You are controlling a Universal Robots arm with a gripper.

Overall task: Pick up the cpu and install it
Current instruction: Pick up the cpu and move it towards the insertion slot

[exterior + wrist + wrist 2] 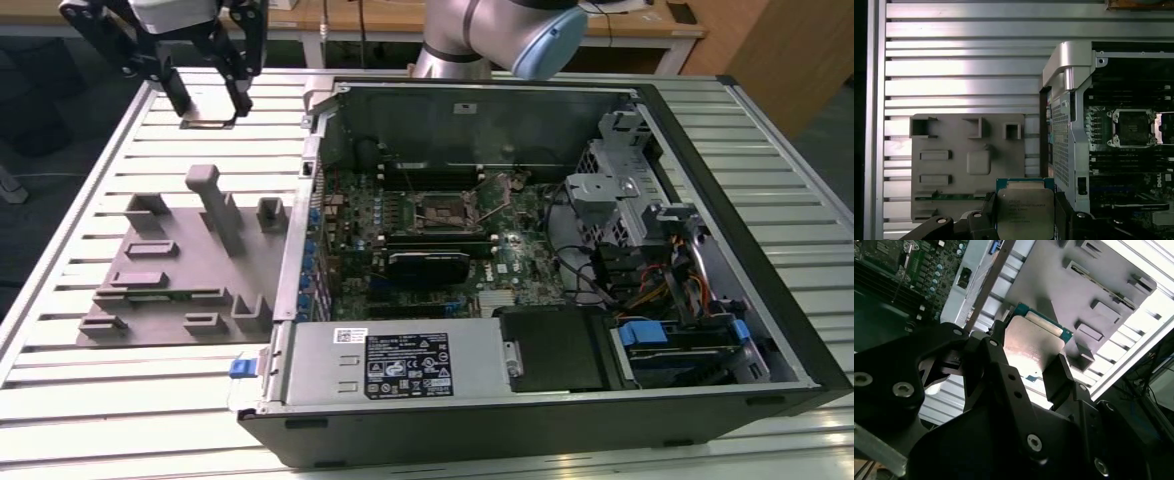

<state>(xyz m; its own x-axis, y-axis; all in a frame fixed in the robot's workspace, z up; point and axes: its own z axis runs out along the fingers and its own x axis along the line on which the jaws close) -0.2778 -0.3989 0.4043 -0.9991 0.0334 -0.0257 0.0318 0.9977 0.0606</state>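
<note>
The cpu (1025,212) is a flat square chip with a silver metal top and a thin green edge, and my gripper (1025,209) is shut on it, one black finger on each side. In the second wrist view the cpu (1035,335) shows between the fingertips (1059,371), held in the air above the grey fixture tray (1094,275). In the exterior view the gripper (208,103) hangs over the table's far corner at the exterior view's left, with the cpu (210,122) at its tips. The open motherboard socket (447,210) lies inside the computer case; the first wrist view also shows the socket (1131,127).
The grey fixture tray (160,270) with raised blocks and slots lies on the slatted aluminium table (80,400), beside the open computer case (534,400). The case wall (1069,65) stands between tray and motherboard. Cables, drive bays and a power supply (400,365) crowd the case.
</note>
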